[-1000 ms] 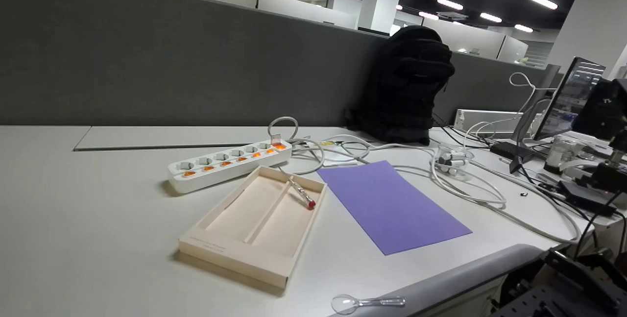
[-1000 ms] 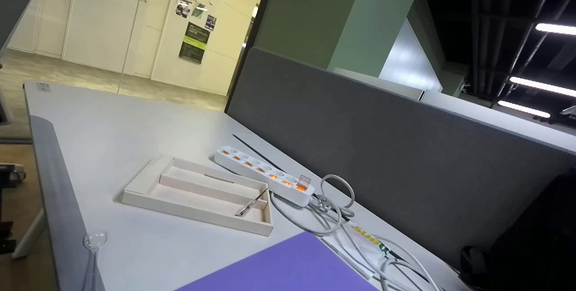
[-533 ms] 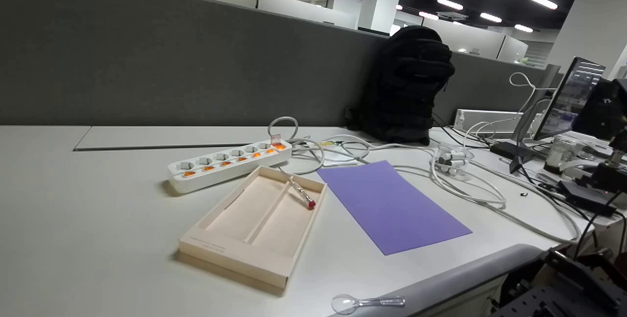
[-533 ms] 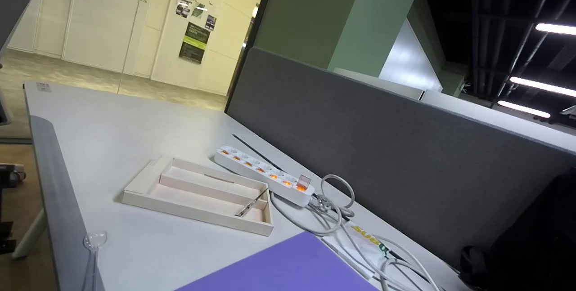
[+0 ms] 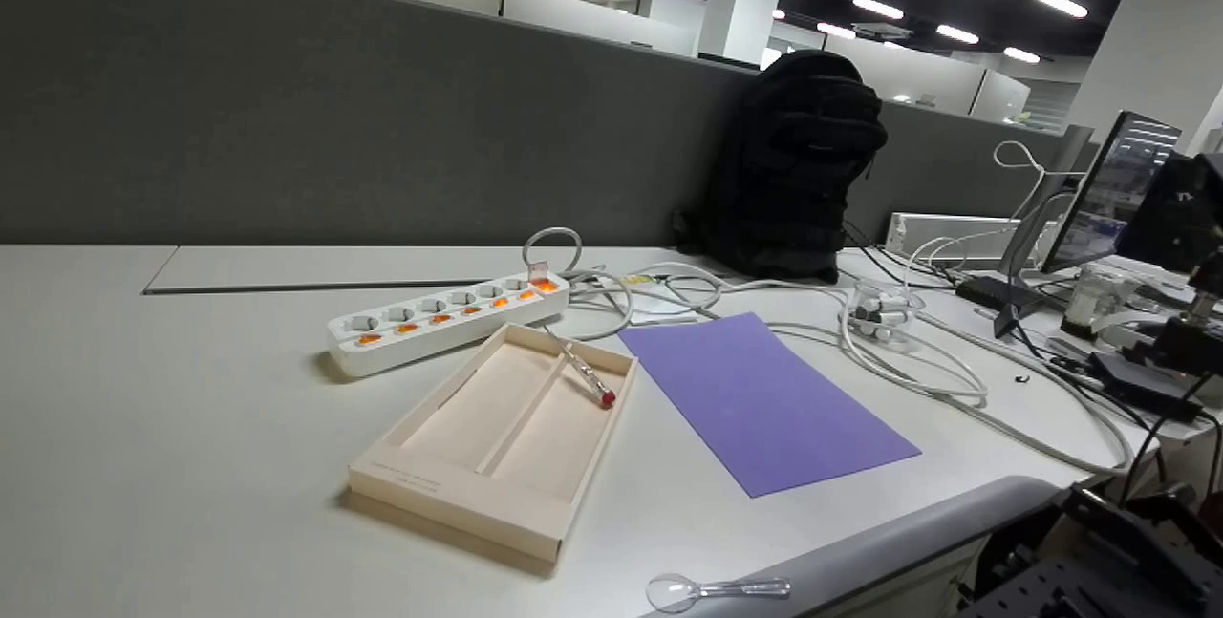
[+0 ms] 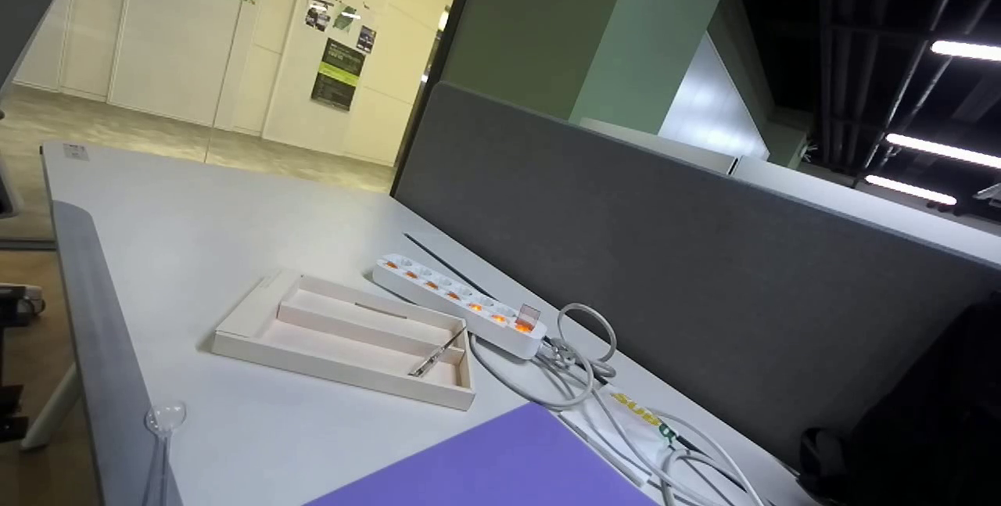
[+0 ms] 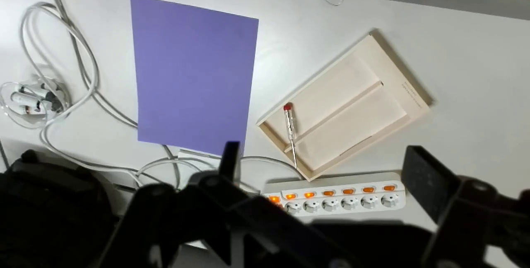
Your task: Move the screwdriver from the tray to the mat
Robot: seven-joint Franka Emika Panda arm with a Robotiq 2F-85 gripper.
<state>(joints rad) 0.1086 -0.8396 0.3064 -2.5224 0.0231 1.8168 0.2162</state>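
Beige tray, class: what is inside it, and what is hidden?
The tray holds a red-capped screwdriver, lying across the lengthwise divider. Anything right beneath the screwdriver or under the printed end panel is covered and cannot be seen.

At the far edge of the bench (image 5: 172, 446), a black backpack (image 5: 798, 174) stands against a gray partition (image 5: 382, 121). Nearer, a white power strip (image 5: 435, 339) lies beside a beige, 2-compartment tray (image 5: 478, 417). A screwdriver (image 5: 585, 373) slants across the divider (image 5: 525, 418), red end toward the near edge, where a clear spoon (image 5: 717, 589) lies. A purple mat (image 5: 764, 408) lies beside the tray.
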